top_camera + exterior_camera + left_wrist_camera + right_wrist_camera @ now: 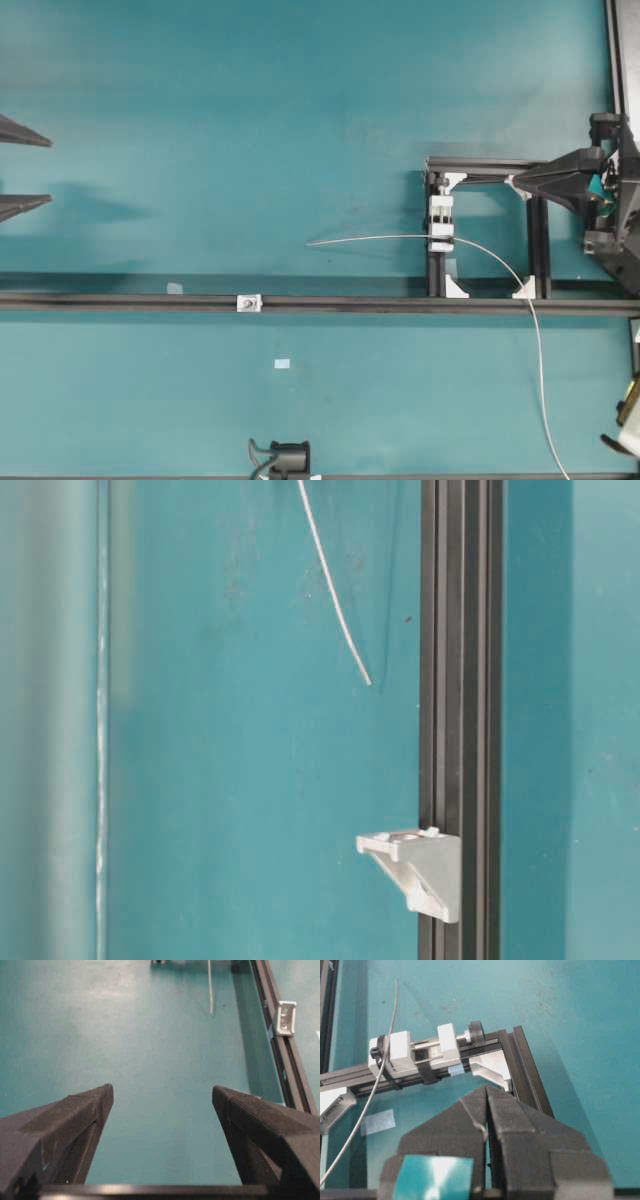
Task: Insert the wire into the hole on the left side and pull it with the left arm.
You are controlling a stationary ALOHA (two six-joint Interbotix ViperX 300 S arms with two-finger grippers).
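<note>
The wire point(400, 238) already runs through the hole point(441, 240) in the small white grooved block point(441, 222) strapped to the left bar of the black square frame point(485, 165). In the overhead view a straight free end sticks out to the left of the block, lying low over the teal tabletop point(250, 120) and ending well short of the left arm; on the other side the wire bends in a wide curve down across the long black rail point(150, 301) and off the bottom edge. The right wrist view shows it passing the block's left end under a black tie.

So the insertion looks done, and the step in hand is the pull. The left hand point(25, 168) sits at the far left edge of the overhead view with its two pointed fingers spread wide and nothing between them. From its wrist camera the wire tip point(211, 995) shows far ahead, slightly right of centre. The right hand point(487, 1105) hangs just right of the frame, pressed shut; a tiny pale sliver shows at its fingertips, but I cannot tell what it is, and it is clear of the wire.

The next move likely calls for the left hand to travel across the tabletop, straddle the free end close to its tip, close firmly on this very thin, stiff strand, then draw it straight leftward in line with the hole. A misaligned closing could flick the wire aside.
</note>
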